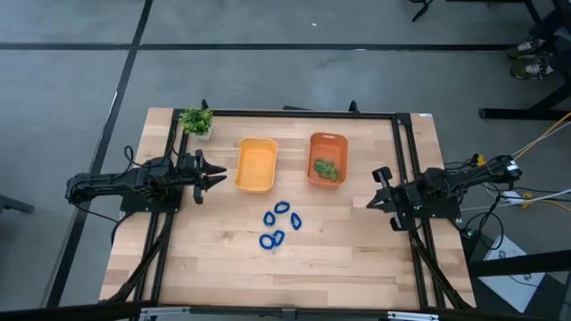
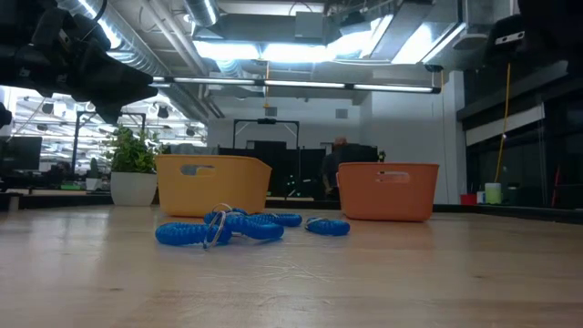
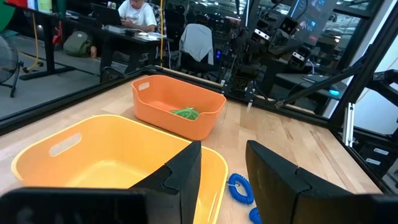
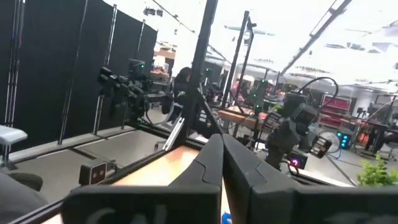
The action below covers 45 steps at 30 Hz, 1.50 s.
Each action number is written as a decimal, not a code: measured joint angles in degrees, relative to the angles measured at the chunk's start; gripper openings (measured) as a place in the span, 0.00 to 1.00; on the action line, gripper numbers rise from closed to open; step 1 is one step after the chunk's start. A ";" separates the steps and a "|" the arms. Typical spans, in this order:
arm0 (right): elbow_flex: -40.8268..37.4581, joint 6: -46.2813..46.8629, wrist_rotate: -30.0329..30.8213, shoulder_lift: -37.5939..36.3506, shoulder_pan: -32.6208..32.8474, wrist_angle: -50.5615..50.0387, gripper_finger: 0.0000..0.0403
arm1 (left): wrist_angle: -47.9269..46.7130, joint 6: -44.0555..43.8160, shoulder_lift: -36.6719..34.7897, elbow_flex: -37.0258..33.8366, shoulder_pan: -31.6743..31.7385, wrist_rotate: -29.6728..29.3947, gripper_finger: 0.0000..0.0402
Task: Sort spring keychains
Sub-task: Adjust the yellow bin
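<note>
Ahead of the left gripper (image 1: 217, 176), fingers apart, and the right gripper (image 1: 377, 187), fingers together, the blue spring keychains (image 1: 281, 225) look light and springy, best pinched across one coil; green ones (image 1: 326, 168) lie in the farther orange bin (image 1: 327, 142)

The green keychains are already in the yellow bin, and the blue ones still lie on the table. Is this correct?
Not quite: the green keychains lie in the orange bin, as the high view shows. The yellow bin holds nothing. The blue keychains do lie on the table.
</note>
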 joint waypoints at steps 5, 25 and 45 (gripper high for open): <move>0.00 -1.65 0.00 -5.02 0.00 -2.98 0.01 | 0.01 0.00 0.01 0.01 0.00 0.01 0.31; 0.09 -10.97 5.16 -12.84 -2.78 -23.49 0.01 | 0.02 0.00 0.00 0.02 -0.02 0.02 0.31; 0.09 -10.44 15.56 -12.75 -5.99 -24.28 0.02 | 0.00 0.00 0.00 0.02 0.00 0.02 0.31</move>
